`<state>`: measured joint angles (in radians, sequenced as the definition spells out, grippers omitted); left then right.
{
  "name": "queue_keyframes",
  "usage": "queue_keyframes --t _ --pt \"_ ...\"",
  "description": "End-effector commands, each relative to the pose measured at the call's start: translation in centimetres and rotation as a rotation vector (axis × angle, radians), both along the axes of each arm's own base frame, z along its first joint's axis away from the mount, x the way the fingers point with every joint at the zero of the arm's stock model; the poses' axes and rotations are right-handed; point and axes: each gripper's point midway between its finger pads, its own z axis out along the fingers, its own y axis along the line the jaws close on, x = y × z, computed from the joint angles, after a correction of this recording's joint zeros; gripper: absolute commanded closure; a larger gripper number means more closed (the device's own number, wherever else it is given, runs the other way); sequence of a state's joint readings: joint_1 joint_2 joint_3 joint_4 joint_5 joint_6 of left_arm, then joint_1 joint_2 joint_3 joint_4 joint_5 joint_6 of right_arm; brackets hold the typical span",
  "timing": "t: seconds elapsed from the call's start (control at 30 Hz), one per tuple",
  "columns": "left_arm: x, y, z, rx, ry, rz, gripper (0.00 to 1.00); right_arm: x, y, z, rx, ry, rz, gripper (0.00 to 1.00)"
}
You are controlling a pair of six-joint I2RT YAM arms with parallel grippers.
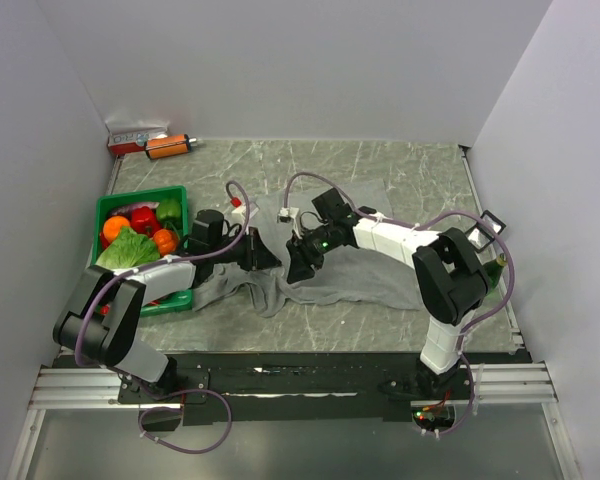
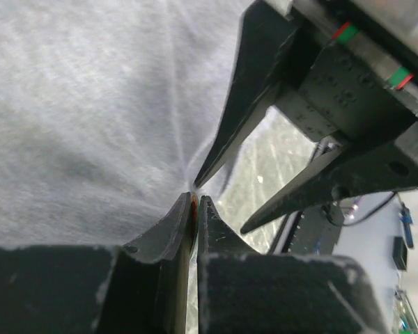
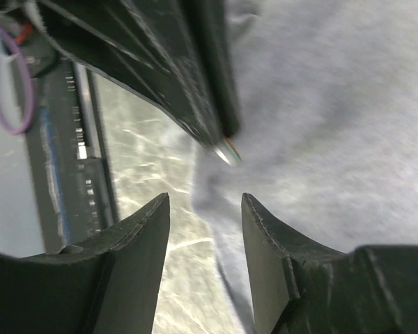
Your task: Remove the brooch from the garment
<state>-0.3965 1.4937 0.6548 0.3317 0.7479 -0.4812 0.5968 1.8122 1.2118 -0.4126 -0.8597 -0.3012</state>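
Observation:
The grey garment (image 1: 370,275) lies rumpled across the middle of the table. My left gripper (image 1: 269,258) is at its left end, shut on the brooch (image 2: 193,206), which shows edge-on as a thin sliver between the tips. The cloth (image 2: 76,125) is drawn into creases that meet at that point. In the right wrist view the brooch (image 3: 227,150) sticks out of the left fingers (image 3: 188,76) as a small whitish edge. My right gripper (image 1: 299,268) faces it from the right, open and empty (image 3: 205,202), close to the brooch and over the cloth's edge (image 3: 320,125). The brooch is hidden in the top view.
A green crate (image 1: 108,208) of toy vegetables stands at the left, by the left arm. A red-and-white box (image 1: 135,140) and an orange item (image 1: 168,146) lie at the back left corner. Bare marbled table (image 1: 400,170) lies behind the garment.

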Motion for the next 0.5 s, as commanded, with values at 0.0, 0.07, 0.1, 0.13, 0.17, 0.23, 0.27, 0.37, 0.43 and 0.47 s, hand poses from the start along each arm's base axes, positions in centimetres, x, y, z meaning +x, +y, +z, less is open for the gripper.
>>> queue_keyframes --t 0.0,0.07,0.1,0.13,0.17,0.23,0.27,0.37,0.43,0.47 --pt "-0.76 -1.00 2.68 -0.085 -0.069 -0.101 0.99 -0.30 1.92 4.16 0.142 -0.045 0.079 0.46" --pt "-0.53 -1.10 2.92 -0.085 -0.078 -0.112 0.99 -0.14 2.12 4.28 0.150 -0.045 0.078 0.47" --pt "-0.62 -1.20 2.96 -0.088 -0.078 -0.120 0.99 0.08 2.13 4.27 0.152 -0.048 0.074 0.47" --pt "-0.67 -1.29 2.97 -0.093 -0.071 -0.132 0.99 0.13 2.20 4.32 0.153 -0.052 0.074 0.48" --pt "-0.74 -1.38 3.01 -0.096 -0.070 -0.139 0.99 0.26 2.21 4.45 0.156 -0.057 0.072 0.49" --pt "-0.70 -1.44 3.06 -0.105 -0.065 -0.139 0.99 0.18 2.29 4.61 0.161 -0.061 0.081 0.51" --pt "-0.69 -1.48 3.12 -0.109 -0.066 -0.141 0.99 0.15 2.22 4.53 0.159 -0.065 0.086 0.52" --pt "-0.89 -1.71 3.48 -0.128 -0.060 -0.164 0.99 0.26 2.05 4.36 0.157 -0.065 0.077 0.55" --pt "-0.94 -1.83 3.56 -0.136 -0.054 -0.173 0.99 0.47 2.13 4.24 0.165 -0.062 0.067 0.58" --pt "-1.10 -1.87 3.58 -0.141 -0.048 -0.181 0.99 0.44 2.26 4.40 0.170 -0.046 0.059 0.59"
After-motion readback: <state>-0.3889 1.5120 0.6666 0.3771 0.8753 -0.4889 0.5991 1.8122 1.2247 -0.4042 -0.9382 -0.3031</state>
